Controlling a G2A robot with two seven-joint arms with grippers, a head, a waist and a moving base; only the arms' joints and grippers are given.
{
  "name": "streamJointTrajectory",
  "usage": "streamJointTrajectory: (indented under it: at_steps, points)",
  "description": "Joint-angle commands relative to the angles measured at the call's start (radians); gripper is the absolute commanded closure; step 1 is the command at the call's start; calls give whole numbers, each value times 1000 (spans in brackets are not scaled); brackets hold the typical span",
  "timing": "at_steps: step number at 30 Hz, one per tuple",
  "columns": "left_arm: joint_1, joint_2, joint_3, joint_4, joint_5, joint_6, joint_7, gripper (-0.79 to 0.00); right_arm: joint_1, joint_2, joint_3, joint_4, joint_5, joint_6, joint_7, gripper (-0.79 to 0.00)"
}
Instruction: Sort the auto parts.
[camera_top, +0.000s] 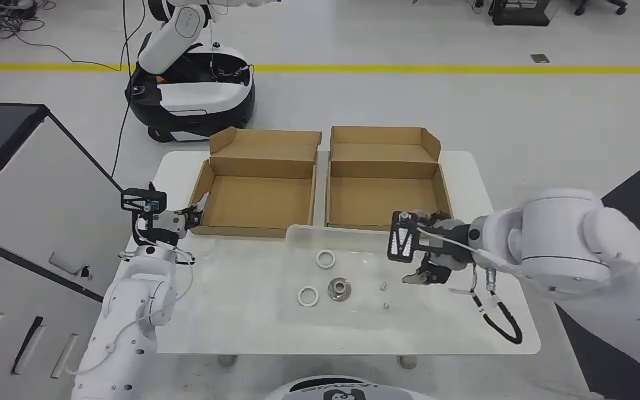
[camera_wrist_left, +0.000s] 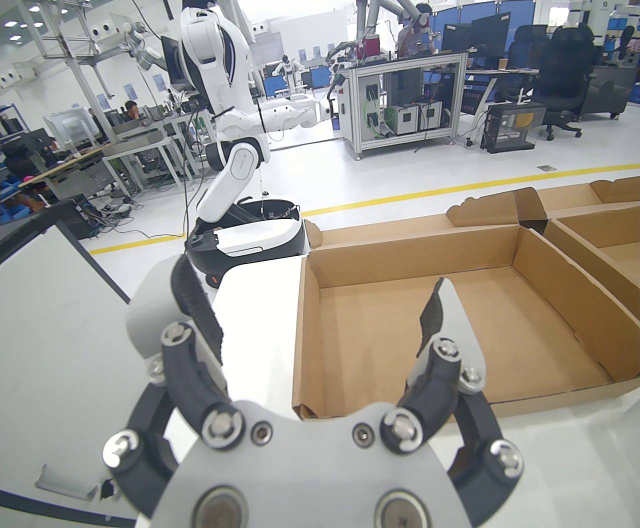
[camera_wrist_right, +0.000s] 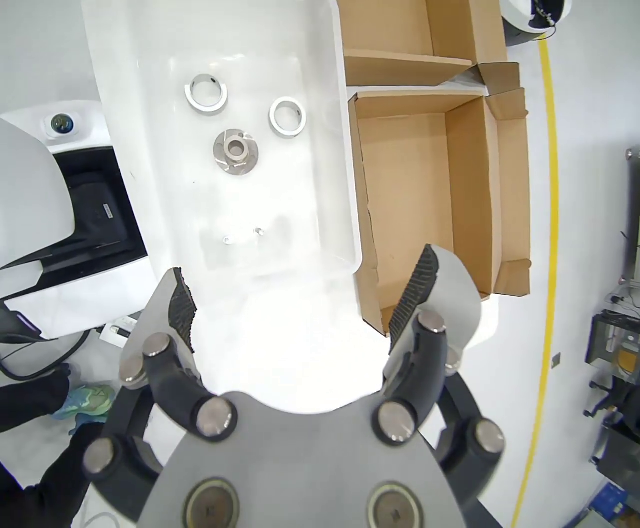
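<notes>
Five small metal things lie in the white tray (camera_wrist_right: 350, 235) on the table (camera_top: 230, 320). I see a first ring (camera_wrist_right: 205, 93) and a second ring (camera_wrist_right: 287, 116), with a flat round piece (camera_wrist_right: 235, 152) that has a short tube in its middle near them. The three sit close together but apart, around the middle of the tray. Two tiny bits (camera_wrist_right: 258, 231) lie side by side, a little way off toward my right arm.

Behind the tray stand two brown boxes with their lids folded back. The left box (camera_top: 255, 200) and the right box (camera_top: 380, 200) sit side by side, and their front walls are just beside the tray's back rim.

My right gripper (camera_wrist_right: 305, 270) hangs above the right end of the tray, near the tiny bits. Its fingers are wide apart and hold nothing.

My left gripper (camera_wrist_left: 307, 277) sits at the left edge of the table, just beside the left box. Its fingers are spread apart too, with nothing between them.
</notes>
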Motion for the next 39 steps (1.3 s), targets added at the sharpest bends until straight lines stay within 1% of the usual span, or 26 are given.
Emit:
streamJointTrajectory:
  at_steps: [1, 7, 15, 27, 39]
  points:
    - [0, 0, 0, 0, 0, 0, 0, -785, 40, 7, -51, 11, 4, -1, -1, -785]
    - [0, 0, 0, 0, 0, 0, 0, -785, 142, 12, -180, 50, 15, 1, 1, -785]
    - [0, 0, 0, 0, 0, 0, 0, -785, 247, -4, -331, 106, 19, 2, 2, -785]
    - [0, 0, 0, 0, 0, 0, 0, -785, 341, -61, -495, 202, 2, 1, 0, -785]
    - [0, 0, 0, 0, 0, 0, 0, -785, 388, -124, -586, 286, -31, 6, 6, -785]
